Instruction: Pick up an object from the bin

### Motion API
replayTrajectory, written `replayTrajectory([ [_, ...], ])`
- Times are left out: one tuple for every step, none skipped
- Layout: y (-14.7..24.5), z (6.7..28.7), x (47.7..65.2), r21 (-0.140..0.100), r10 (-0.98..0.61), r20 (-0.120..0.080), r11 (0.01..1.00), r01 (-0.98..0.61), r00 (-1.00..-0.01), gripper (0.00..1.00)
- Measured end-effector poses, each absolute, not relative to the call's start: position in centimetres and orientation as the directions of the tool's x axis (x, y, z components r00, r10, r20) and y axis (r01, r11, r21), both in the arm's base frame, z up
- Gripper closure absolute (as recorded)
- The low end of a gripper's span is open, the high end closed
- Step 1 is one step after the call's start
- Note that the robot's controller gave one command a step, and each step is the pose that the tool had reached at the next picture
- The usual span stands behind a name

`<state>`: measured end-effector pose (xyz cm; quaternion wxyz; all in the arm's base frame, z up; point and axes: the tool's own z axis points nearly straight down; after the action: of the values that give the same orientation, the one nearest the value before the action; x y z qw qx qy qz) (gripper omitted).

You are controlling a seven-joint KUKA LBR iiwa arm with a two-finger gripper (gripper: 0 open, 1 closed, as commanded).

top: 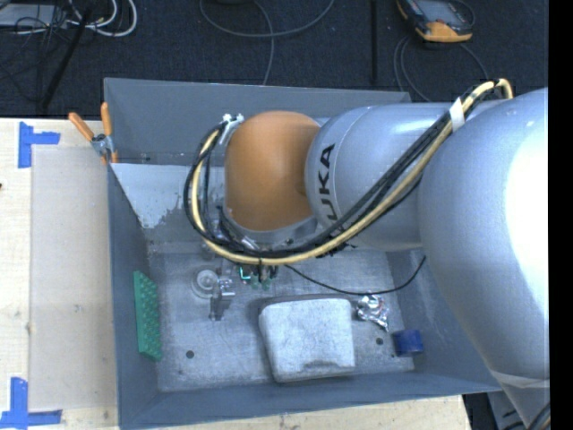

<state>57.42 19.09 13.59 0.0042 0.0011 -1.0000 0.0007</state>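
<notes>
Grey metal bin, gripper low just beside a small clear round cap, open or closed impossible to tell, white pad near

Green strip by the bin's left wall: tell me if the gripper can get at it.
Probably yes. The green strip lies alone, nothing on it, and the gripper hangs just to its right. The bin wall close beside it may cramp the grasp.
</notes>
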Motion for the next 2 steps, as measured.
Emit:
replayTrajectory([
  [17.3,7.17,59.61,0.002,-0.167,-0.002,0.986,-0.167,-0.986,0.0],
  [17.32,7.4,59.7,0.002,-0.164,-0.004,0.986,-0.164,-0.986,1.0],
])
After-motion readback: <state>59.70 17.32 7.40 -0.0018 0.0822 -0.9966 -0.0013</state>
